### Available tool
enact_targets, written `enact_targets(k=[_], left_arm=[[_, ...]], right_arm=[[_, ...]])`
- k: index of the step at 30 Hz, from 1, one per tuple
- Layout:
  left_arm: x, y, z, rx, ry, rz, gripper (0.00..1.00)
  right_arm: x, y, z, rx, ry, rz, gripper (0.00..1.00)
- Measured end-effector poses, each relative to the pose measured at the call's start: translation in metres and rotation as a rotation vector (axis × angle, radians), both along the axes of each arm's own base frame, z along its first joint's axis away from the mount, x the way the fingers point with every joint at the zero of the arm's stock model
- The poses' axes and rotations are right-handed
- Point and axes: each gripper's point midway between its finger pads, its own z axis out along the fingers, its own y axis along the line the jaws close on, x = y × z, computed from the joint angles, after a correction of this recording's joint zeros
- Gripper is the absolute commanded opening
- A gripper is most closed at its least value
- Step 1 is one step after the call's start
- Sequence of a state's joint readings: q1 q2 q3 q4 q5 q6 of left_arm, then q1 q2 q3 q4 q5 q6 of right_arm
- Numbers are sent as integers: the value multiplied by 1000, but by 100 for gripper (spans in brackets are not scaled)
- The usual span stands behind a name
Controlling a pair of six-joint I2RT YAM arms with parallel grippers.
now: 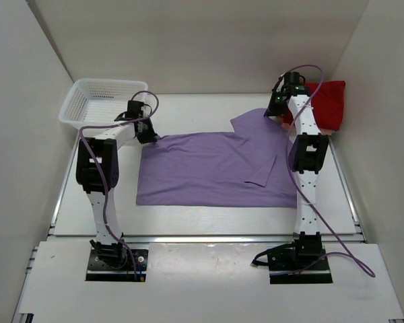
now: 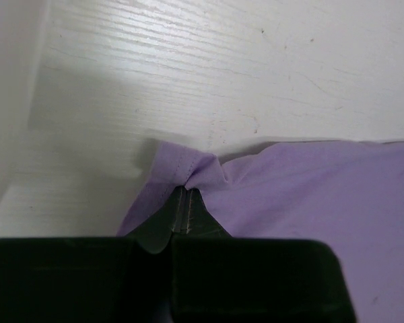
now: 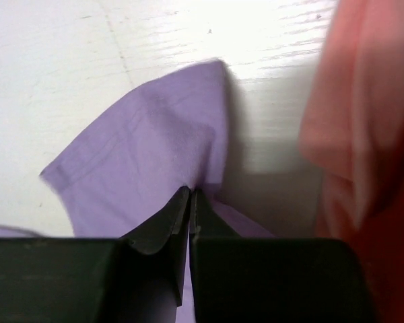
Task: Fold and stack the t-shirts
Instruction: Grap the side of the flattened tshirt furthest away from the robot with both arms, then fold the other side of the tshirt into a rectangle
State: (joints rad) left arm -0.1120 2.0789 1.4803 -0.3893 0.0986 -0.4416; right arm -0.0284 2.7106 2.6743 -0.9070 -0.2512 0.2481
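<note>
From above, the whole lavender t-shirt (image 1: 215, 171) lies spread on the desk (image 1: 195, 219) between my two arms, while the wrist views show only its corners. My left gripper (image 2: 186, 193) is clenched on the far left corner, and the cloth bunches at the tips. This is near the white basket (image 1: 94, 101). My right gripper (image 3: 190, 194) is closed tight on the far right sleeve, just beside the red t-shirt (image 1: 326, 101) at the right wall. In my right wrist view the red cloth is blurred. There is bare desk in front of the lavender shirt and behind it.
</note>
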Motion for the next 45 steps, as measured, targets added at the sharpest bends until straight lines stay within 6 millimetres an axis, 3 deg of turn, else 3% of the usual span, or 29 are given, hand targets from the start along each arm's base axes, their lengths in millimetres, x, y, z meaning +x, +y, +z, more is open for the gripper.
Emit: enact_targets(k=[5,9,14,19,22,25,27,36,41,45], left_arm=[[2,2,14,-16,-34,-16,0],[-8,2,20,-30,-48,-36,0],[-22,1,28,-51,-64,-54,0],[-35,-1,24,-67,-61,-67,0],[-46,-2,18,-72,-41,-73,0],[-56,-2,17,-79,-36,-78,0],[-63,-2,20,-83,-39,-81,0],[-82,3,28,-89,-66,-87,0],[-85,1,29,-99,-82,-95,0],[-80,-2,32,-118,-111,-95,0]], right_arm=[[-11,-24,47,-15,-44,30,0],[-30,-43,90,-31,-66,22,0],[-67,-51,115,-29,-29,18,0],[-95,-43,102,-12,45,47,0],[-111,-32,79,-3,111,76,0],[-139,-21,56,19,195,96,0],[-156,-13,50,33,224,111,0],[-209,-9,66,58,170,110,0],[-234,-23,64,81,147,72,0],[-238,-35,55,90,122,48,0]])
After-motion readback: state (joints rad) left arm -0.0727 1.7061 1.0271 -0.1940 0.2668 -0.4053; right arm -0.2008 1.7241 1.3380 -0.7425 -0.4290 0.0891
